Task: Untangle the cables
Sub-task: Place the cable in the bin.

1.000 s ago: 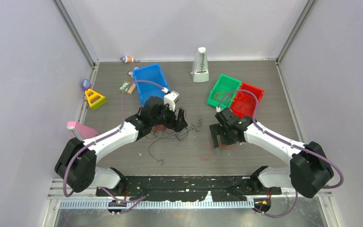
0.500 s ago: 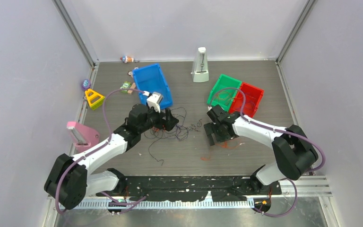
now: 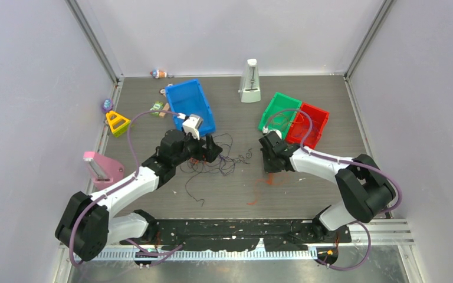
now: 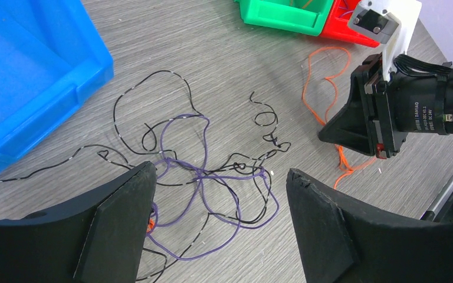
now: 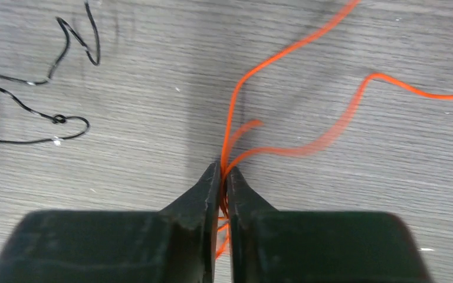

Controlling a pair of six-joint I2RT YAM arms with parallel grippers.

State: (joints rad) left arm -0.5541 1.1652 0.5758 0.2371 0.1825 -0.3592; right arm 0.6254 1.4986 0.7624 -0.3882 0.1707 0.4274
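- Sprawling over the middle of the grey table (image 3: 224,200), the cables lie in two lots: a black-and-purple tangle (image 4: 212,188) left of centre and orange strands (image 5: 307,144) to its right.
- Above the tangle hangs the left gripper (image 4: 219,174), jaws wide apart and holding nothing.
- Down at the tabletop, the right gripper (image 5: 224,172) is pinched together on the orange strands.
- Risk: such thin strands could slip from the pinch. Pulling them leftward could lay them back across the nearby black loop (image 5: 47,127).

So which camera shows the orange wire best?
Right wrist: the orange wire is close up, pinched in the shut right hand. Left wrist shows its loop on the table beside that hand; the top view gives only a faint thread.
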